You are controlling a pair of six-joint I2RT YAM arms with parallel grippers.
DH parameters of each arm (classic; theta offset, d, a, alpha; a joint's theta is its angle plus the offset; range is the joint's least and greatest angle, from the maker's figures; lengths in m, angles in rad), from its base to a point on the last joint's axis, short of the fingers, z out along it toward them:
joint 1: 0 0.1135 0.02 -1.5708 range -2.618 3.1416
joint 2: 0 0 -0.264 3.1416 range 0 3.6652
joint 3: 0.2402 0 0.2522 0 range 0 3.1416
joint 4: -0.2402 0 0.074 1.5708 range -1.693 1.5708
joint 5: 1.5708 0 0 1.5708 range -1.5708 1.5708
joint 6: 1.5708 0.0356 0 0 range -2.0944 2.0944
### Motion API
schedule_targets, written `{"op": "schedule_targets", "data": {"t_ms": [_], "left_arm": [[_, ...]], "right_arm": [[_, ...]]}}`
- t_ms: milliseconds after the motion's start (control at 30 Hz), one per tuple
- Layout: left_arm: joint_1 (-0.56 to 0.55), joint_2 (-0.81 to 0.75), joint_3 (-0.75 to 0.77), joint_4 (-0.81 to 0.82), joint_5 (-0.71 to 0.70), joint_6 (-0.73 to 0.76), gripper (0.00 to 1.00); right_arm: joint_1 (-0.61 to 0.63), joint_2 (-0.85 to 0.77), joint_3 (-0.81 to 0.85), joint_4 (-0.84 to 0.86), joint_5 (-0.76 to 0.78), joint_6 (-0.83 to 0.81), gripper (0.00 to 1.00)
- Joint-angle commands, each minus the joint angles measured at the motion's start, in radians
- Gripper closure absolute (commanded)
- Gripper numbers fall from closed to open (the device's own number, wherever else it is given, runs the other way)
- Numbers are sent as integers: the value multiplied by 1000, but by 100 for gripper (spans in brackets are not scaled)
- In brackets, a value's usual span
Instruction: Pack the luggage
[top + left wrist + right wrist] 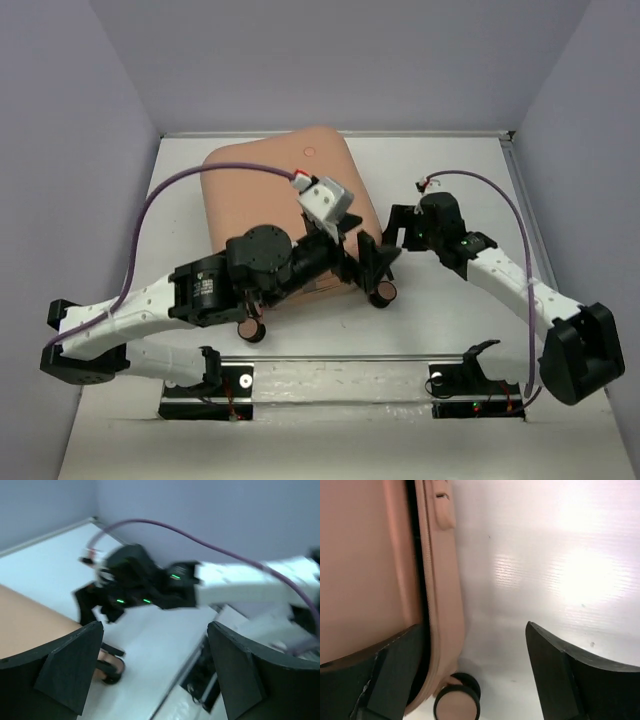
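Peach-pink suitcase (pixel 265 190) lies closed and flat on the table (pixel 450 320), toward the far-left. Left gripper (pixel 155 675) hangs over its near-right corner, jaws released and empty. Right gripper (pixel 475 675) is spread wide beside the wheel (pixel 457 702), grasping nothing.

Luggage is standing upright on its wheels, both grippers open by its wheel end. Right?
Not upright: the luggage lies flat on the table, broad shell up, wheels out sideways, as the top external view shows. The left gripper and right gripper are open by its wheel end.
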Motion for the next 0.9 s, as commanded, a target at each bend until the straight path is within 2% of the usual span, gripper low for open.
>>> {"op": "schedule_targets", "data": {"t_ms": [0,33,67,133,167,200,233,267,300,367,400,433,467,500,533,567,633,667,733,767,867], "left_arm": [[294,27,91,-107,13,-98,2],[415,17,62,-103,59,-123,2],[630,-14,30,-95,85,-153,2],[835,-40,-47,-54,165,-167,3],[1026,-48,-59,-31,191,-169,3],[1121,-37,-62,9,223,-198,1],[1205,24,-47,28,363,-210,1],[1321,79,-15,16,407,-224,1],[1356,134,78,-1,472,-227,1],[1397,258,181,-20,513,-204,1],[1423,386,303,-67,522,-195,1],[1434,458,377,-98,581,-175,1],[1439,587,449,-159,603,-157,1],[1444,649,606,-196,607,-140,1],[1447,762,687,-245,610,-111,1],[1450,820,826,-262,623,-100,1],[1453,923,960,-273,654,-115,1],[1486,1019,1025,-264,686,-123,1],[1534,1068,1007,-105,819,-158,1],[1545,1069,1007,-62,855,-179,1],[1553,1230,1063,69,984,-235,3]], "right_arm": [[6,-185,72,-144,34,-62,14],[-5,-202,86,-159,37,-62,18],[-5,-216,112,-176,58,-62,33],[-5,-251,124,-214,63,-47,66],[-5,-268,120,-219,24,-45,89],[-5,-308,114,-227,-7,-38,93],[-5,-336,103,-228,-123,-27,93],[6,-365,85,-228,-179,-28,93],[41,-392,84,-236,-231,-31,93],[111,-454,106,-297,-328,-57,93],[156,-466,129,-316,-345,-61,93],[254,-463,141,-346,-342,-61,93],[299,-456,146,-353,-342,-56,93],[337,-445,140,-353,-340,-52,93],[401,-411,132,-343,-315,-36,93],[431,-391,126,-339,-295,-35,93],[475,-351,114,-322,-244,-29,93],[509,-309,117,-314,-235,-27,93],[537,-266,117,-279,-215,-15,93],[552,-242,114,-265,-205,-10,93],[589,-141,109,-231,-138,1,93]]}}
